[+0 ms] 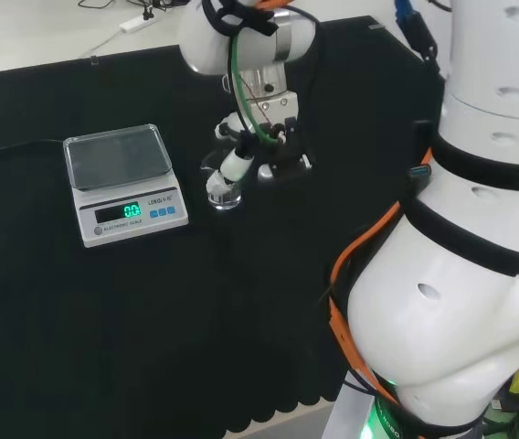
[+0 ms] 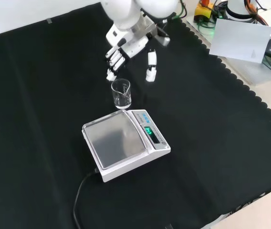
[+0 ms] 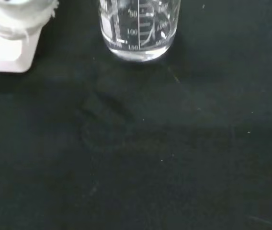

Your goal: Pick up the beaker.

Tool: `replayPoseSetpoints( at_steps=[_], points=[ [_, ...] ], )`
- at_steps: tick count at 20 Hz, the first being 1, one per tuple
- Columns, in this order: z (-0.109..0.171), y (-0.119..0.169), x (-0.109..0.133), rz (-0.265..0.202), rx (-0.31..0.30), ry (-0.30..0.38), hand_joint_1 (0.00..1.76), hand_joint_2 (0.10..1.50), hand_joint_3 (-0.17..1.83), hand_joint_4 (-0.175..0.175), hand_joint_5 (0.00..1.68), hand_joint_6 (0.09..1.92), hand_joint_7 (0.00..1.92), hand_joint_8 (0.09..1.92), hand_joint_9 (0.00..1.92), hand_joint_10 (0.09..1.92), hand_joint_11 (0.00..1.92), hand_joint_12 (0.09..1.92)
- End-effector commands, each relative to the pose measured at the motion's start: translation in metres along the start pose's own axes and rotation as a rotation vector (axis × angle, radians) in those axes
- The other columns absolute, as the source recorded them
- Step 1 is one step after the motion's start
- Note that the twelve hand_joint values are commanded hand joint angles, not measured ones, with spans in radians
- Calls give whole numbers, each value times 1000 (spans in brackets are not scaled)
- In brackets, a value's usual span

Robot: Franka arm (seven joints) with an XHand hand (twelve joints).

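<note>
We see rounded glossy white arm links (image 1: 460, 302), black bands, orange and green cables, our black-and-white fingered hand (image 2: 126, 47).

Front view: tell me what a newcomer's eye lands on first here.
Probably the black and white hand, hanging with relaxed fingers over the black cloth just beyond a small clear beaker and not touching it. Next, the white scale right in front of the beaker, with its grey pan and glowing green display.
</note>
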State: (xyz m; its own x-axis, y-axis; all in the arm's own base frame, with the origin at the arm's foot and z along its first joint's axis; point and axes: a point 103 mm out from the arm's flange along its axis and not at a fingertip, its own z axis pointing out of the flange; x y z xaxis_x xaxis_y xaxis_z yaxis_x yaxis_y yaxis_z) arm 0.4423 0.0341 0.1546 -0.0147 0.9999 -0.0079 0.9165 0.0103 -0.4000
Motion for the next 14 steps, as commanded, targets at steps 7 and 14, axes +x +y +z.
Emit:
replayPoseSetpoints(
  at_steps=[7, 14],
  points=[
    [16, 32, 18, -22, 10, -3, 737, 600, 171, 29, 167, 87, 116, 722, 282, 866, 34, 1512],
    [24, 39, 21, -21, 9, 5, 788, 596, 163, 21, 176, 87, 150, 730, 320, 870, 53, 1511]
  ],
)
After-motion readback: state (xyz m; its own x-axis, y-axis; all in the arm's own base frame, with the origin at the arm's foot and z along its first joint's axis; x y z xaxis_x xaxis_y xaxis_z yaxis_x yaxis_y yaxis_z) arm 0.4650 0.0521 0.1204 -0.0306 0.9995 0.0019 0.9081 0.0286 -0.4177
